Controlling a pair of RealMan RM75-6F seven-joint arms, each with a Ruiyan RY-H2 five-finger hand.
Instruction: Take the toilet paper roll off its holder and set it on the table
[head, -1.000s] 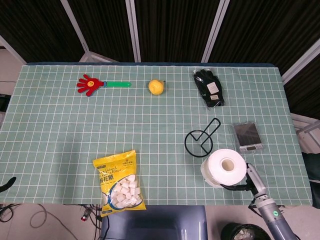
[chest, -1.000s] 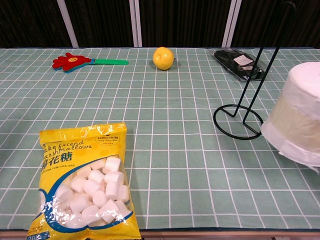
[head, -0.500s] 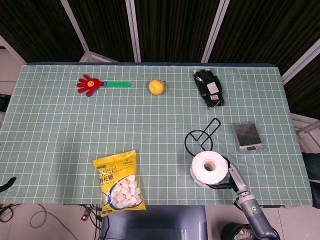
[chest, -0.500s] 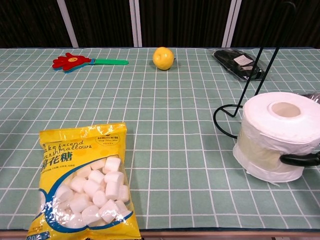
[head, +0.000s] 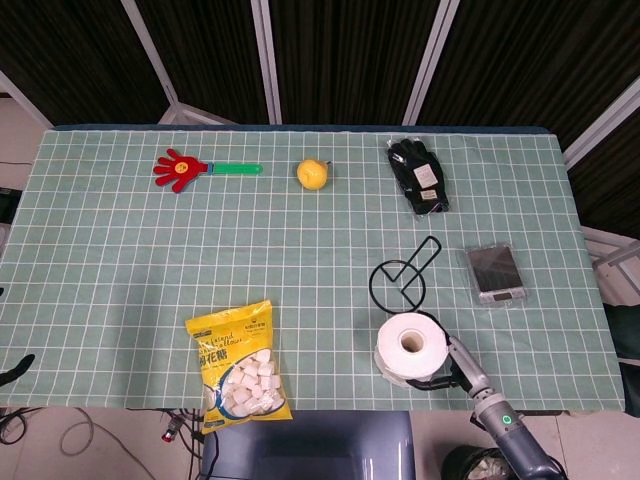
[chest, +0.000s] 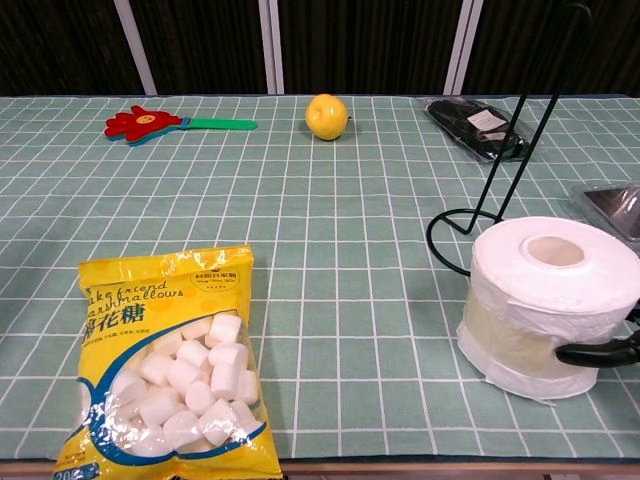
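The white toilet paper roll (head: 410, 345) (chest: 548, 300) stands upright, core hole facing up, near the table's front edge and just in front of its holder. It seems to rest on the cloth. The empty black wire holder (head: 400, 280) (chest: 478, 240) has a round base and a tall hook. My right hand (head: 452, 372) (chest: 603, 352) comes in from the front right and grips the roll's lower right side, dark fingers curved against the paper. The head view shows the tip of my left hand at its far left edge.
A yellow marshmallow bag (head: 238, 365) (chest: 165, 365) lies front left. At the back lie a red hand clapper (head: 180, 169) (chest: 145, 124), a yellow fruit (head: 312, 173) (chest: 326, 116) and black gloves (head: 418, 176) (chest: 475, 127). A small scale (head: 495, 273) (chest: 615, 208) sits right of the holder.
The right hand has carried the roll leftward and down, from tilted at the right edge of the chest view to upright on the cloth in front of the holder.
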